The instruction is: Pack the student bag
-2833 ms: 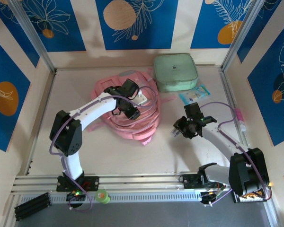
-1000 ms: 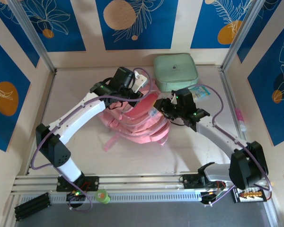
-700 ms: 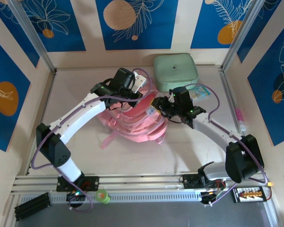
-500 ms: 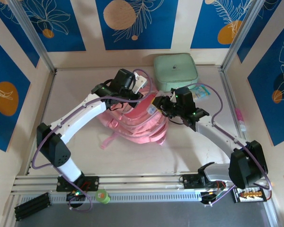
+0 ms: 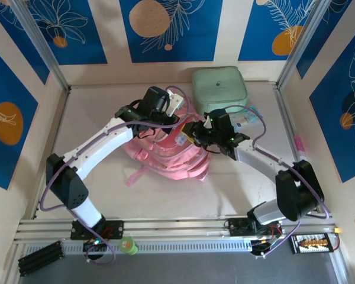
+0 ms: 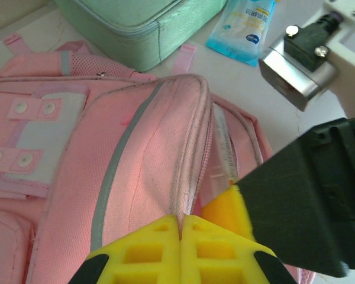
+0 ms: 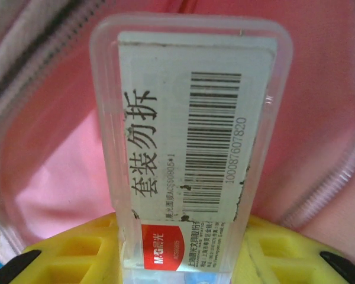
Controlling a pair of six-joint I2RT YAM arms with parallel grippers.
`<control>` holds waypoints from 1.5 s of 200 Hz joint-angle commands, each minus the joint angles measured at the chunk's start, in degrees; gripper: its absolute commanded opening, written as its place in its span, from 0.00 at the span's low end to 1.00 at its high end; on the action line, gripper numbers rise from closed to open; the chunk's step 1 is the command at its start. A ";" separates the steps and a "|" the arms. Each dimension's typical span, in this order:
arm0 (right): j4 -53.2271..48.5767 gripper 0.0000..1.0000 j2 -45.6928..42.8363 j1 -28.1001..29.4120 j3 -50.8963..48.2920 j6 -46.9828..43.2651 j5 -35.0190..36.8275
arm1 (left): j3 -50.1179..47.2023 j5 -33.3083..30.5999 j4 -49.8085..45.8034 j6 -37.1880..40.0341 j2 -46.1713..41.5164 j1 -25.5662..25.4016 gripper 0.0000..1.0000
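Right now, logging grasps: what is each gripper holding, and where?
Right gripper clamps the clear labelled case by its logo end; left gripper pinches the student bag at its zipper-opening edge.

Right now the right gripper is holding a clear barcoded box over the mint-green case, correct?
Not quite: the right gripper holds the clear barcoded box over the open pink student bag, not the mint-green case. The right wrist view shows pink fabric behind the box.

1. Top external: bright, even overhead light; soft, short shadows on the table (image 5: 165,195).
2. Left wrist: student bag (image 6: 136,136) sharp; near yellow fingertips (image 6: 148,254) slightly soft.
3. Right wrist: clear plastic case (image 7: 189,148) label legible, lower edge soft.
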 commanded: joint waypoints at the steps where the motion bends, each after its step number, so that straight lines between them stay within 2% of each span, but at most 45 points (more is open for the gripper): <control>1: 5.79 0.37 2.90 0.46 3.36 3.64 -2.05 | -0.45 -0.72 7.23 -1.31 -3.89 -0.38 0.00; 18: 7.24 0.40 5.76 0.68 5.28 4.30 -3.13 | -1.19 -1.13 8.14 -1.67 -4.56 -0.33 0.00; 47: 7.00 0.59 8.56 1.15 6.99 4.44 -5.76 | -2.05 -2.71 8.40 -2.03 -5.32 -0.27 0.00; 75: 4.98 0.64 6.64 0.98 4.92 3.72 -3.69 | -2.63 -2.71 8.68 -1.85 -5.66 -0.20 0.00; 108: 0.64 0.58 2.24 0.60 3.37 0.61 0.24 | -2.92 -2.09 8.71 -1.85 -5.13 -0.22 0.00; 141: -7.36 0.51 -4.17 0.41 1.94 -3.65 8.77 | -3.79 -0.97 8.81 -1.68 -4.81 -0.12 0.00; 163: -12.71 0.50 -7.94 -0.20 0.96 -6.08 14.10 | -4.65 4.00 8.76 -1.28 -3.86 -0.10 0.00; 173: -14.59 0.50 -9.49 -0.64 0.31 -6.73 16.20 | -4.79 7.35 8.66 -1.27 -2.86 -0.10 0.05; 198: -17.93 0.53 -13.44 -1.81 -1.69 -7.50 20.01 | -6.08 13.47 9.11 -0.77 -1.01 -0.13 0.30; 217: -19.83 0.57 -15.81 -2.51 -2.78 -8.24 21.73 | -7.99 11.99 10.46 -1.97 -1.91 0.10 0.53; 245: -21.66 0.64 -17.19 -2.60 -3.03 -10.16 22.96 | -13.01 6.47 12.98 -7.34 -5.55 1.66 0.77; 255: -22.10 0.67 -17.02 -2.43 -2.81 -10.68 22.81 | -15.75 4.12 13.80 -10.54 -7.25 2.87 0.81; 273: -22.16 0.71 -16.19 -2.02 -2.55 -11.34 22.31 | -20.92 1.32 14.34 -17.53 -10.44 5.67 0.81; 300: -21.45 0.81 -14.55 -0.65 -1.64 -12.31 22.70 | -29.26 2.40 15.31 -27.31 -14.84 11.11 0.81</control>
